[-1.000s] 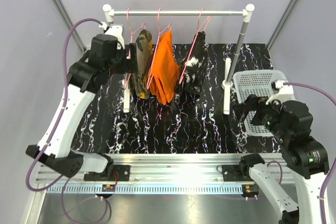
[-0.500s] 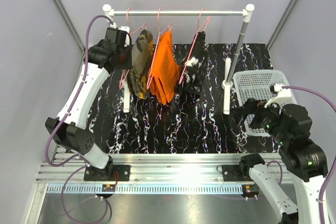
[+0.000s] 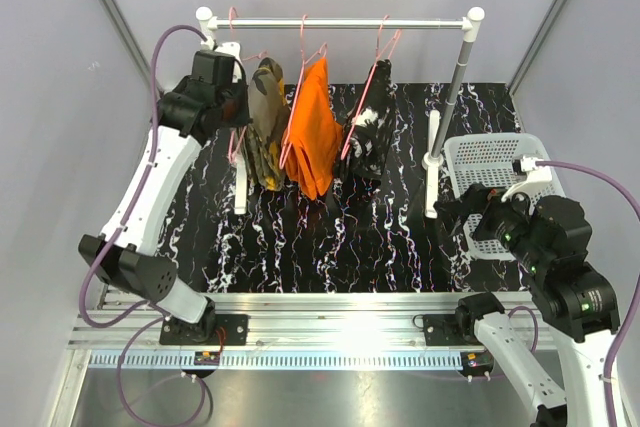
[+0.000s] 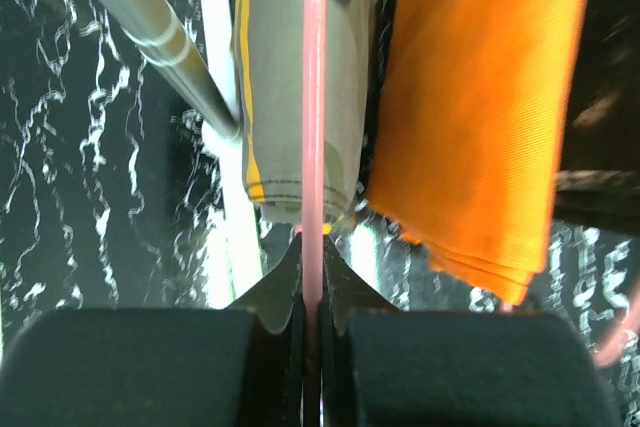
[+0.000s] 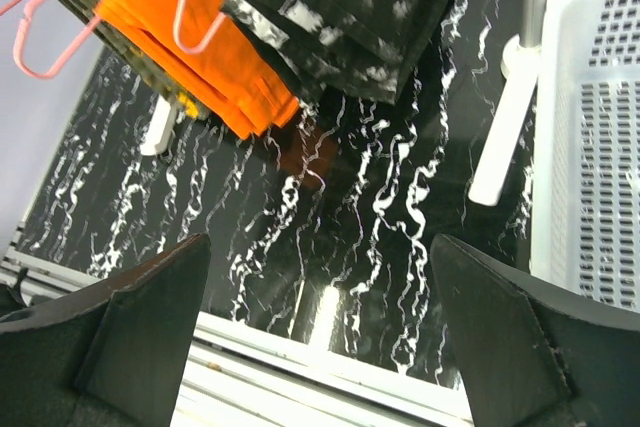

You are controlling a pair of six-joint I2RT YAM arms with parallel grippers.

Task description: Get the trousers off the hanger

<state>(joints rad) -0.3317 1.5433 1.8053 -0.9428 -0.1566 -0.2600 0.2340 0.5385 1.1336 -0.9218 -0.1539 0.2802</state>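
Note:
Three trousers hang on pink hangers from a rail (image 3: 340, 23): camouflage (image 3: 265, 127), bright orange (image 3: 312, 132) and black with white markings (image 3: 368, 142). My left gripper (image 3: 240, 102) is at the rail's left end, shut on the pink hanger wire (image 4: 313, 97) of the camouflage trousers (image 4: 280, 77). In the left wrist view the wire runs straight up from between the closed fingertips (image 4: 285, 282), with the orange trousers (image 4: 480, 97) to the right. My right gripper (image 3: 455, 212) hovers open over the mat at the right, well away from the garments; nothing is between its fingers (image 5: 150, 317).
A white plastic basket (image 3: 490, 182) stands at the right, beside my right arm. The rack's white feet (image 3: 240, 187) (image 3: 432, 162) rest on the black marbled mat (image 3: 340, 237). The right post (image 3: 458, 72) leans between rail and basket. Grey walls close in on both sides.
My left gripper has closed on the pink hanger wire of the camouflage trousers, and the arm has swung down and sideways; the hanger's hook has shifted left on the rail. My right gripper drifted slightly left.

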